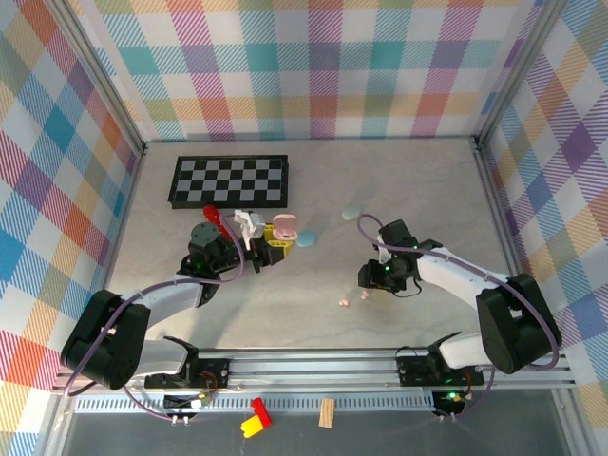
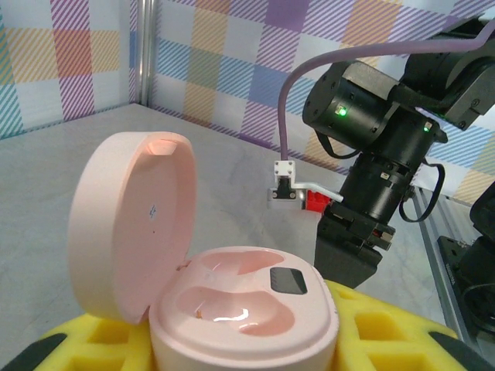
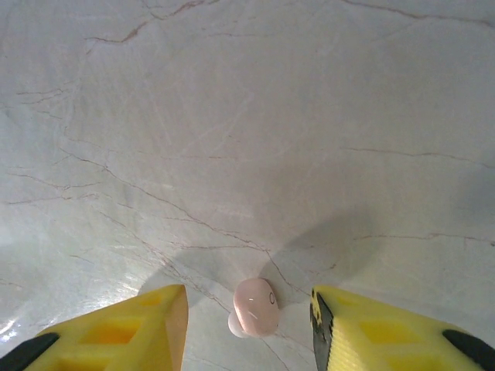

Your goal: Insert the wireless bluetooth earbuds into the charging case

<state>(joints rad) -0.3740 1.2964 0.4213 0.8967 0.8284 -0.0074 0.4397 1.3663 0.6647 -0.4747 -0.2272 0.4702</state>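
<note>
Fingers [image 3: 131, 328] of the right gripper [image 3: 247, 294] are spread wide and low over the table [image 3: 247, 116], and we've got the pink earbud [image 3: 256, 307] lying flat right between them. It sits a touch closer to the right-hand pad, and neither pad is on it. Its long axis runs away from the wrist, across the line the pads would close along, so as we read it a squeeze would meet its narrow sides.

Over on the other side, the left gripper [image 1: 275, 239] is clamped on the pink charging case [image 2: 244, 305]. We see its lid [image 2: 128, 220] tipped up and both sockets bare. The case is well apart from this earbud, so the right arm is plainly the nearer one for the pick.
</note>
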